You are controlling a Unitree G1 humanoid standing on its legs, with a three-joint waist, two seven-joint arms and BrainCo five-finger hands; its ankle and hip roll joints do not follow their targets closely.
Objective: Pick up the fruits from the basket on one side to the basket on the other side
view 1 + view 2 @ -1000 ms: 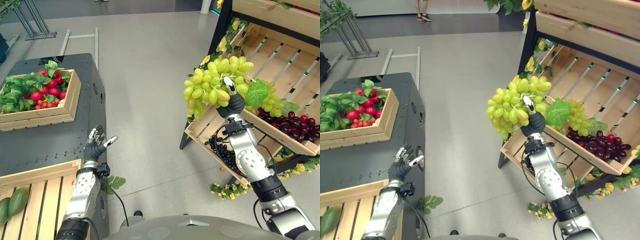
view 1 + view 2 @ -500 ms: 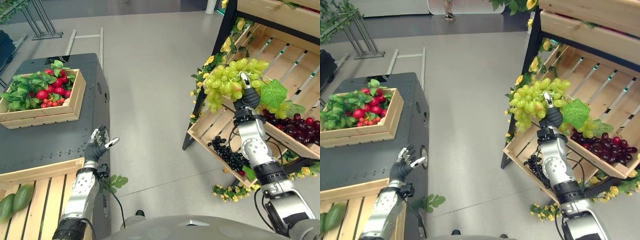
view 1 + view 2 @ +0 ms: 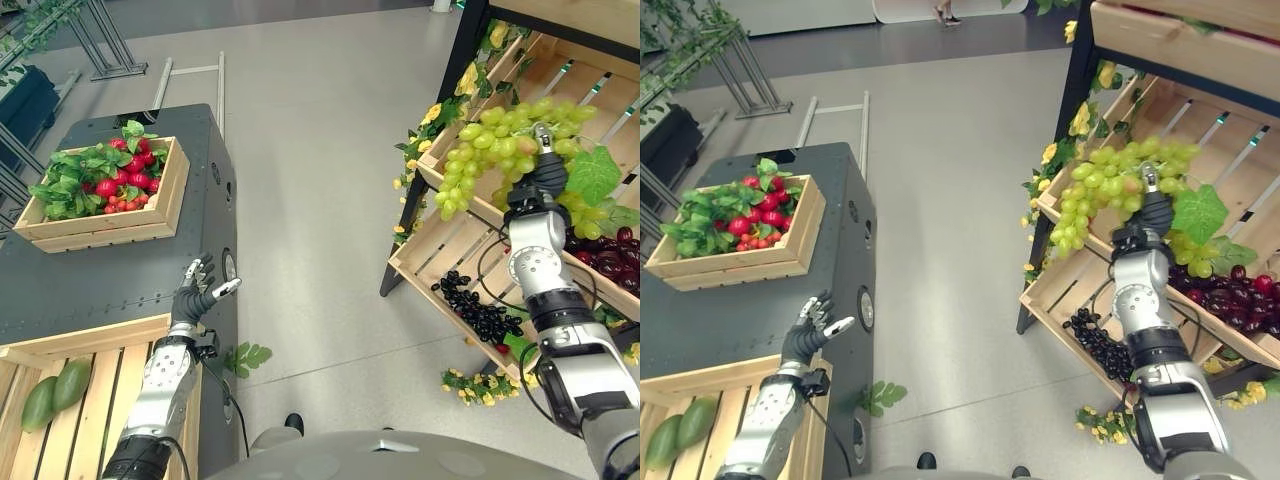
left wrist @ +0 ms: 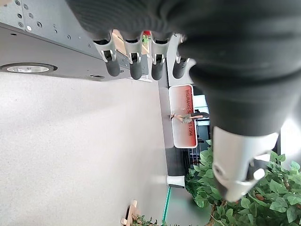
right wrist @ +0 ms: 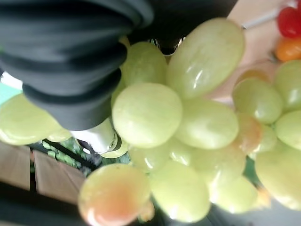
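Right robot hand (image 3: pixel 545 178) grips a large bunch of pale green grapes (image 3: pixel 495 143), carried in over the slatted wooden shelf crate (image 3: pixel 452 245) to be set down.

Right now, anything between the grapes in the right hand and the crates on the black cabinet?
Nothing visible. The right hand holds the green grapes up by the shelf; bare floor separates them from the black cabinet. The left hand hovers open there, beside the wooden crate.

Two bunches of green grapes (image 3: pixel 495 145). Two mangoes (image 3: pixel 55 390). One crate of radishes (image 3: pixel 105 190), one slatted crate (image 3: pixel 90 385).
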